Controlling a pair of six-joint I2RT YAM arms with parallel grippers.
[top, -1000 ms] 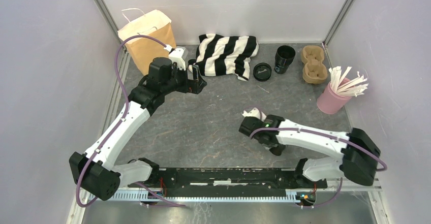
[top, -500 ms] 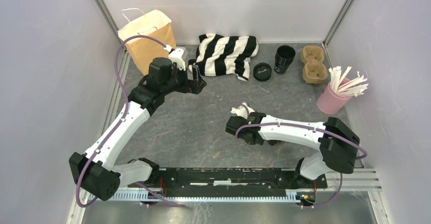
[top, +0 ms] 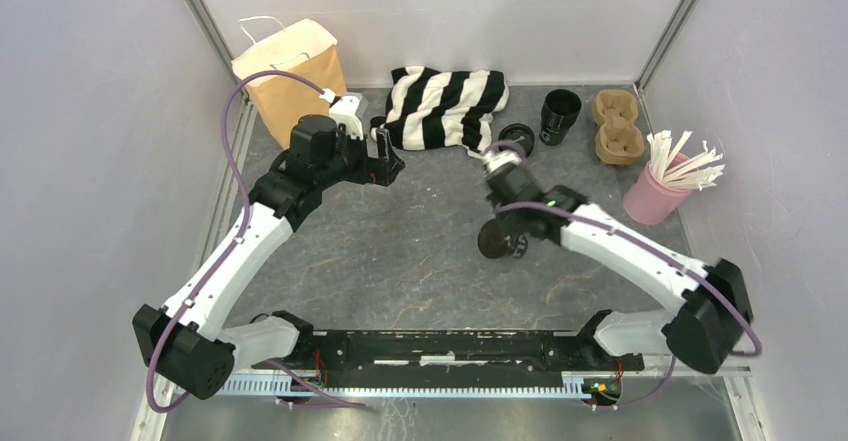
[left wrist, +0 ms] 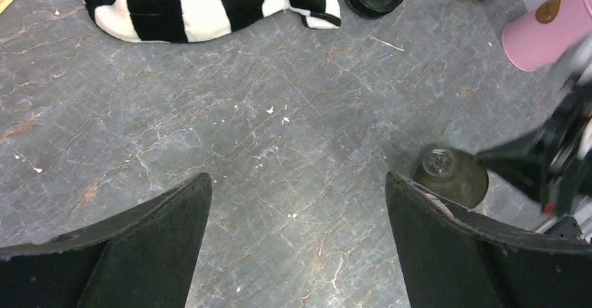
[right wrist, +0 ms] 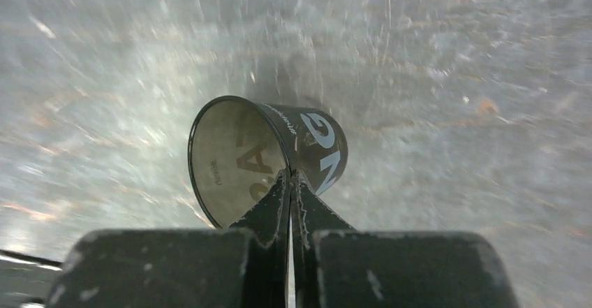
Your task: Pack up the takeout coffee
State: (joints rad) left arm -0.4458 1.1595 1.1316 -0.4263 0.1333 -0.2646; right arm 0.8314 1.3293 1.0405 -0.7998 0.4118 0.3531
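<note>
Pinching the rim of a lidless black paper cup (right wrist: 317, 147), the right gripper (right wrist: 290, 175) held it tipped sideways over the grey stone-patterned table (top: 400, 251); the left gripper (left wrist: 297, 182) hung with fingers spread wide. The small black disposable takeout coffee cup (top: 561, 114) stood at the back, between a loose flat black lid (top: 520, 137) and a brown moulded cardboard cup carrier (top: 617, 126)

We see a grey marbled table (top: 400, 251) enclosed by pale lilac walls (top: 90, 161), with metal posts (top: 203, 21) at the back corners.

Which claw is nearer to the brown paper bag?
Left. The left claw hangs open to the right of the bag, next to the striped cloth; the right claw is at mid-table, shut on a lidless black cup.
</note>
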